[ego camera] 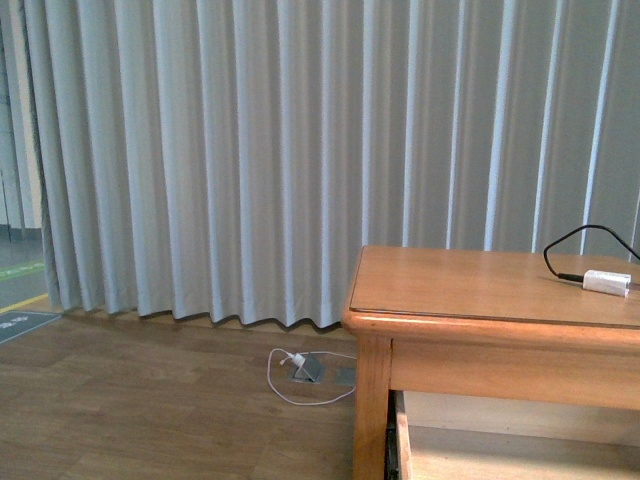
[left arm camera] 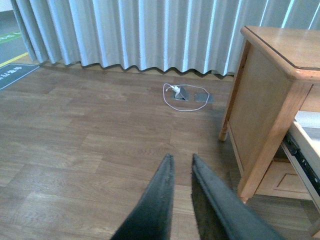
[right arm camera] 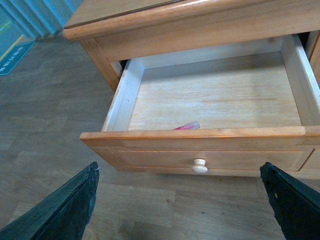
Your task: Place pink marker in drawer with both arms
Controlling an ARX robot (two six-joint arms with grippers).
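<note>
Caught the pink marker (right arm camera: 187,126) already down inside the drawer (right arm camera: 122,100), itself pulled well out from under the cabinet (right arm camera: 165,22). Lay on the pale drawer floor close behind the front panel, partly hidden by that panel's top edge, with its long axis roughly along the panel and only slightly slanted.

Showed the right gripper (right arm camera: 179,169) spread wide and holding nothing, one dark finger on either side of the drawer front, and the round knob (right arm camera: 199,165) just ahead between them. Put the marker straight beyond that gripper, past the panel, lying crosswise to the gripper's line of approach.

Found the left gripper (left arm camera: 181,159) off beside the cabinet's end, aimed down at bare wooden floor (left arm camera: 90,145), fingers pinched almost together with a mere slit between them and nothing in it. Glimpsed only the drawer's side rail from that wrist.

Noted on the cabinet top, in the front view, a white adapter (ego camera: 607,282) with a black cable, well apart from the drawer and no part of the job.

Judged the placing done and only the closing left. Judged the right arm much the nearer and already squared to the front. Reckoned on a straight push against the panel or knob, toward the cabinet. Reckoned too that the marker, lying across that push, might roll toward the back.
</note>
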